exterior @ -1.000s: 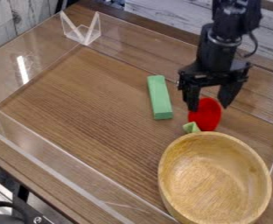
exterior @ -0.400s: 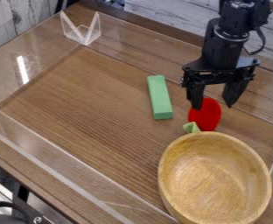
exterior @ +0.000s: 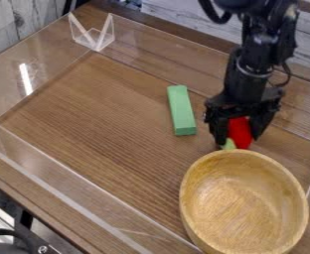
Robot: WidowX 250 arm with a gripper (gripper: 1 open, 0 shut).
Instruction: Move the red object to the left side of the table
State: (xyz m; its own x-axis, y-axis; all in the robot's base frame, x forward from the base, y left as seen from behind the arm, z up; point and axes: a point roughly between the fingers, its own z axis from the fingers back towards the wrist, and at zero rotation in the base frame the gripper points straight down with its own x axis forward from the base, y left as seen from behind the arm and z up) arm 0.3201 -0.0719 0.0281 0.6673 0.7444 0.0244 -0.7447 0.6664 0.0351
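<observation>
In the camera view, the brown wood-grain table (exterior: 84,124) is edged by low clear walls, with pale floor past its left edge; no writing can be read; the red object (exterior: 238,132), rounded with a light-green leafy end, lies toward the table's right edge, just beyond the wooden bowl (exterior: 244,206), partly hidden between the gripper's fingers (exterior: 234,136)

No writing, label, brand, number or sign can be read; none is made out on any surface in view. Any marking too small or blurred for this view could not be resolved.
</observation>
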